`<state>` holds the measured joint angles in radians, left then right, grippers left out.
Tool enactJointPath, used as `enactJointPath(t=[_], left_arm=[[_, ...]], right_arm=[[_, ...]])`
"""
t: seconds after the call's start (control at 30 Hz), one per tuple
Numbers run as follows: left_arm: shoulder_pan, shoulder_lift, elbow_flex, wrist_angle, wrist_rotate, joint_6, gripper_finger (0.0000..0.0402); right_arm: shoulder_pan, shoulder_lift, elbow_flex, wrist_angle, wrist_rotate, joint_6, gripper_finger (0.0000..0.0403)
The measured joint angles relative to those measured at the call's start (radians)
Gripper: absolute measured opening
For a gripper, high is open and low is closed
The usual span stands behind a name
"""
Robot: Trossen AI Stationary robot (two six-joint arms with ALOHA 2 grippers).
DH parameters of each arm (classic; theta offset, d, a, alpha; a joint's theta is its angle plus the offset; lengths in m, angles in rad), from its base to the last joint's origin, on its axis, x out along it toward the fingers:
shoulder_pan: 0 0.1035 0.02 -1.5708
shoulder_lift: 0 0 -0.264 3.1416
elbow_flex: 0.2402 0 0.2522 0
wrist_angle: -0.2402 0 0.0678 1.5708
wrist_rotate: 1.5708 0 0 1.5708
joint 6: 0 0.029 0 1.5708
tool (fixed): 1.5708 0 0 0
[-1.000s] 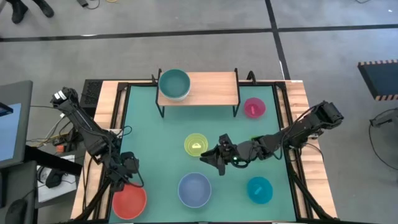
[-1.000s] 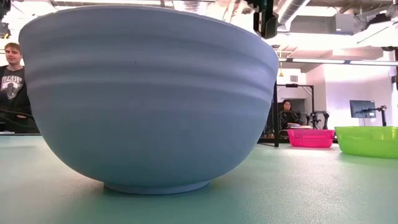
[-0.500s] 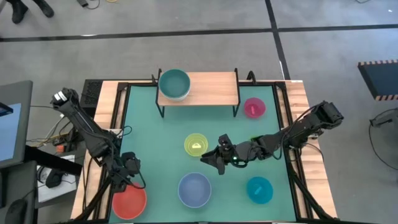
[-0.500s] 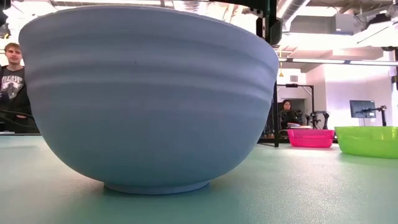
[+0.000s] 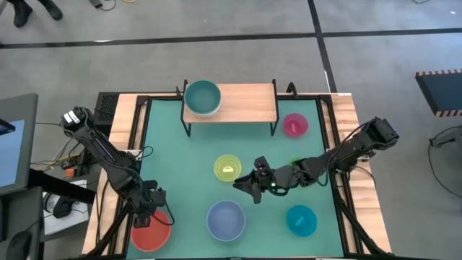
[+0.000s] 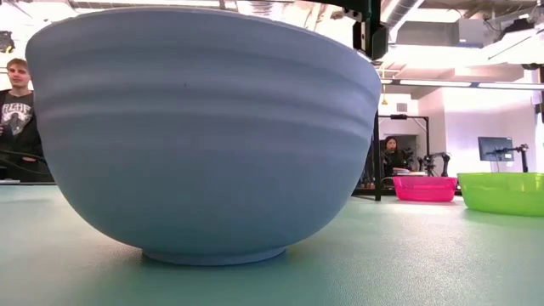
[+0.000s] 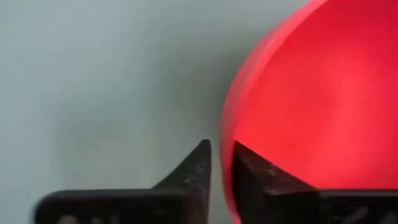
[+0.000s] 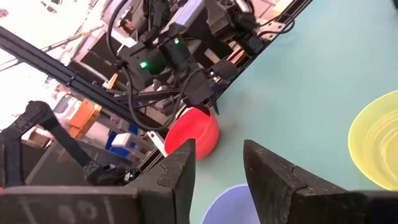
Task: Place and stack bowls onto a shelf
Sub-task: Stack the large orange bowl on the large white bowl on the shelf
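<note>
Our left gripper [image 7: 221, 163] pinches the red bowl [image 7: 311, 99] rim (fingers narrow); right gripper [image 8: 217, 162] hangs open near the yellow bowl [image 5: 227, 167].

Lying under grey floor tiles [image 5: 216, 18] crossed by dark seams; glowing ceiling lights [image 6: 459, 83]; sitting far back, a person [image 6: 393, 157] beside a monitor [image 6: 495, 149].

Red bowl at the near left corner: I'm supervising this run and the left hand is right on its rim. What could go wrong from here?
1. The left hand straddles just the thin rim of the red bowl, fingers nearly closed. Such an edge grip might let the bowl tilt or slip when lifted.
2. The bowl sits near the table's front left corner, so a push could slide it toward the edge.
3. The shelf is at the far side; the carry passes near the yellow bowl.
</note>
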<state>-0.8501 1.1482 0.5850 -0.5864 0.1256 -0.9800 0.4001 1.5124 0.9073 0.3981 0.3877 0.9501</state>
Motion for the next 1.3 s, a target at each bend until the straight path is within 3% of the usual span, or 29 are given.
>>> enactJointPath(t=[0.07, 0.2, 0.37, 0.57, 0.7, 0.9, 1.13, 1.3], left_arm=[[0.006, -0.001, 0.007, -0.006, -0.011, -0.010, 0.0009], [0.019, -0.001, 0.054, -0.050, -0.085, -0.018, 0.0002], [0.055, -0.001, 0.172, -0.232, -0.213, -0.060, 0.0000], [0.131, -0.002, 0.373, -0.488, -0.381, -0.123, 0.0000], [0.246, -0.002, 0.501, -0.599, -0.492, -0.141, 0.0000], [0.466, -0.002, 0.638, -0.592, -0.584, -0.066, 0.0000], [0.645, -0.002, 0.753, -0.548, -0.722, 0.036, 0.0000], [0.787, -0.001, 0.850, -0.490, -0.846, 0.190, 0.0000]], right_arm=[[-0.001, 0.000, 0.000, 0.000, 0.008, 0.004, 0.0159], [-0.001, 0.000, 0.000, -0.003, 0.009, 0.015, 0.0159], [-0.003, -0.009, 0.000, -0.055, 0.009, -0.005, 0.0159], [-0.050, -0.108, 0.000, -0.164, 0.001, -0.131, 0.0159], [-0.116, -0.218, 0.000, -0.190, -0.096, -0.246, 0.0159], [-0.195, -0.368, 0.002, -0.344, -0.165, -0.362, 0.0159], [-0.212, -0.456, 0.001, -0.507, 0.024, -0.439, 0.0159], [-0.212, -0.448, 0.000, -0.512, 0.037, -0.455, 0.0159]])
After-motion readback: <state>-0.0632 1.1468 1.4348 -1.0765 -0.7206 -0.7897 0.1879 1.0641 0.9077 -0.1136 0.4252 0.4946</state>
